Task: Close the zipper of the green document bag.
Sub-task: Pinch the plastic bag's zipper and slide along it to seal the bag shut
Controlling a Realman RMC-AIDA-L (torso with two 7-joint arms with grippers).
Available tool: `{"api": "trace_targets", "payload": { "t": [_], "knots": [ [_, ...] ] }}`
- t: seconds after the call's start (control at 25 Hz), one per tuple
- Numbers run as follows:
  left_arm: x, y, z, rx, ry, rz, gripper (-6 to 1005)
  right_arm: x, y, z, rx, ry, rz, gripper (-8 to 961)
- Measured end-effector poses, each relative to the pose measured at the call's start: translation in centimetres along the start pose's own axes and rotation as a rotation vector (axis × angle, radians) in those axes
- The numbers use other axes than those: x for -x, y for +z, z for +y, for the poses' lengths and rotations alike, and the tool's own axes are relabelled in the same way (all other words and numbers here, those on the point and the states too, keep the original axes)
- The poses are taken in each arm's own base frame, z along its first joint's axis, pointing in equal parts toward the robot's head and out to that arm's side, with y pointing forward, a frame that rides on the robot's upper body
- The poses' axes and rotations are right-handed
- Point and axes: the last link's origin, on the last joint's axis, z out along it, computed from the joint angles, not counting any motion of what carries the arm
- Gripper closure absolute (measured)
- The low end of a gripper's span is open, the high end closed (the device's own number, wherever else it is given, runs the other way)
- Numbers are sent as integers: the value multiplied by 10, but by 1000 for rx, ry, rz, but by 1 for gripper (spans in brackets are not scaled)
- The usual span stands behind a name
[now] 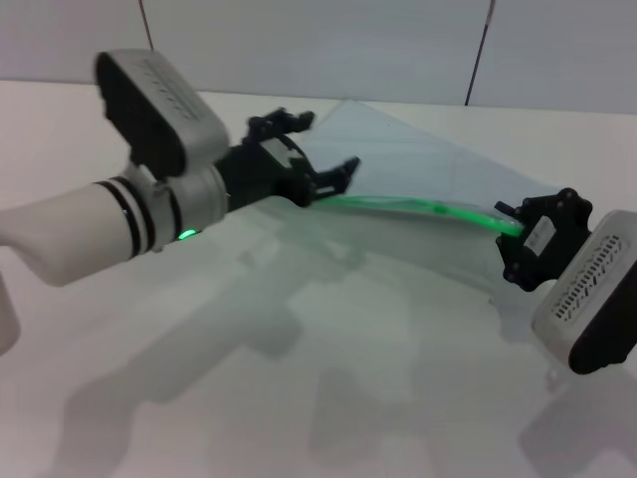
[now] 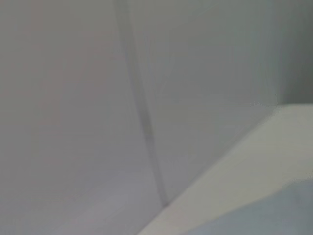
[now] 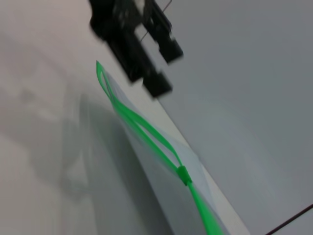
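Right gripper (image 1: 510,231) grips zipper (image 1: 418,208); left gripper (image 1: 333,179) opposite, jaws spread.

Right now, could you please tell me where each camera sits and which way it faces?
Head: above, looking down at the translucent blue-grey document bag, left gripper and right gripper.
Left wrist: faces the grey wall; no body parts.
Right wrist: looks along the bright green zipper toward the left gripper.
Head and right wrist share zipper and left gripper.
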Motion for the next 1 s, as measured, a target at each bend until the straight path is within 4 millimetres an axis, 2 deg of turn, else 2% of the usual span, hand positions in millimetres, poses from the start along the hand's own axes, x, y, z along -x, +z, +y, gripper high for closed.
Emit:
{"api": "trace_targets", "payload": {
  "t": [0.2,0.36,0.76,1.0],
  "knots": [
    [-11,7,21,112,160,-24,172,8,-1,-1,8,17,-20,895],
    [-13,10,25,143,185,-44,195,14,-3,-4,22,30,-36,898],
    [-28,18,37,248,239,-16,271,15,-4,-2,44,45,-37,901],
    [-28,21,39,250,264,-26,316,18,-5,-5,49,46,-44,898]
  ]
}}
